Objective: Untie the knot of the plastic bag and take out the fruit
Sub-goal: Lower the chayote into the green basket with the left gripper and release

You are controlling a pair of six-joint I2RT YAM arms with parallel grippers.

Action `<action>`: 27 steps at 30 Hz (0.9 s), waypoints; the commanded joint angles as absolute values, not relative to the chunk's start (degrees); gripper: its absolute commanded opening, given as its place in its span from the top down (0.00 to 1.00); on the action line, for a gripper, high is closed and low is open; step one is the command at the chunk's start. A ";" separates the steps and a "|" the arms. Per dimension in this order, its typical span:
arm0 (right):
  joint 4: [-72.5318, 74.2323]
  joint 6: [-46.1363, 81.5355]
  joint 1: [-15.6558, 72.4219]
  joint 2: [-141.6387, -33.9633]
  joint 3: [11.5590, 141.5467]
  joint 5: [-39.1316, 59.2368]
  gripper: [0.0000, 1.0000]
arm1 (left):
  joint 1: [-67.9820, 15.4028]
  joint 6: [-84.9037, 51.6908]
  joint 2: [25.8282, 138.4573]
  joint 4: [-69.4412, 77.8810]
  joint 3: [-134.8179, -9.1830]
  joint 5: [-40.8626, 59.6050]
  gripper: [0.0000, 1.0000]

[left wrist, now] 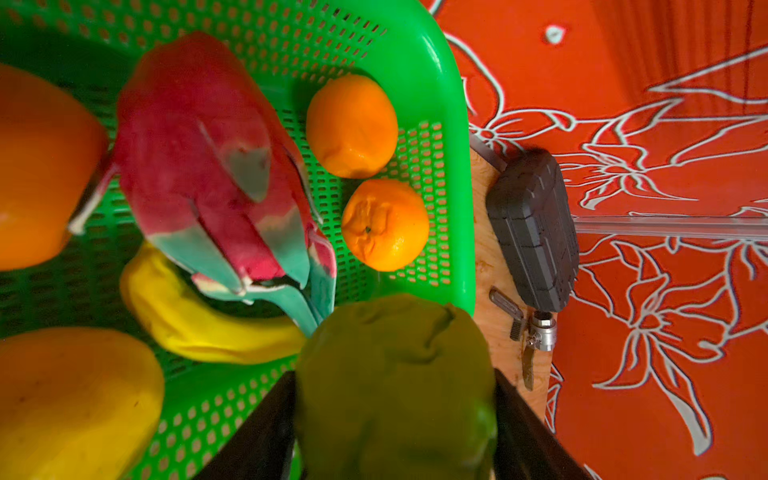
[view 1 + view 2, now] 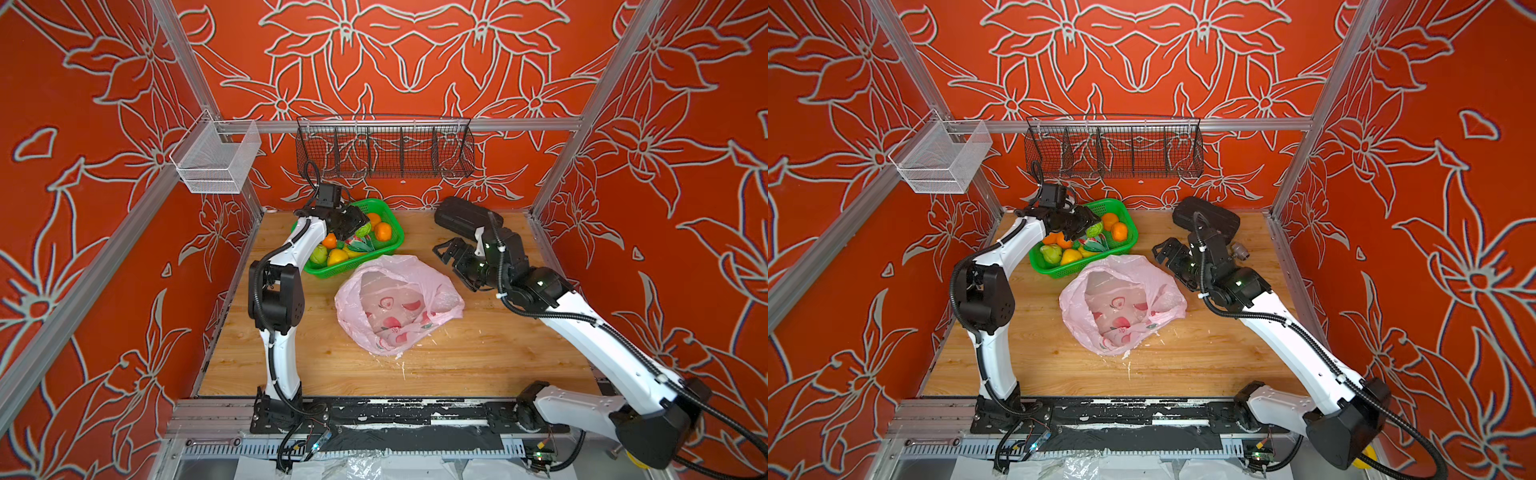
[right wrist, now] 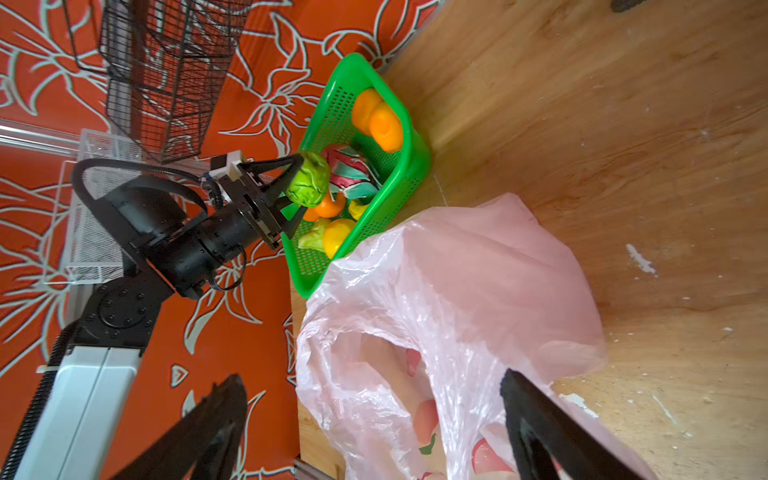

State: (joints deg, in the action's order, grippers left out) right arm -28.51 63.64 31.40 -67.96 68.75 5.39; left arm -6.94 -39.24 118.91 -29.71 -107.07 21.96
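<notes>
The pink plastic bag lies crumpled mid-table, its mouth gaping; the knot is out of view. My left gripper is shut on a knobbly green fruit, held above the green basket. Inside the basket lie oranges, a dragon fruit, a yellow fruit and another green one. Beside the bag's far right edge my right gripper stands open and empty.
A yellow banana lies in the basket. A black case and a metal fitting sit at the back right. A black wire rack and a white mesh bin hang on the rails.
</notes>
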 commanded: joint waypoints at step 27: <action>-33.71 58.20 20.84 -73.10 75.58 15.47 0.04 | -8.45 -42.66 131.17 -35.62 -116.29 24.27 0.11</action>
State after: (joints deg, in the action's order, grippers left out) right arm -32.88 59.13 21.43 -75.68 75.66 14.59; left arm -8.40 -43.38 135.09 -33.95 -117.62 27.51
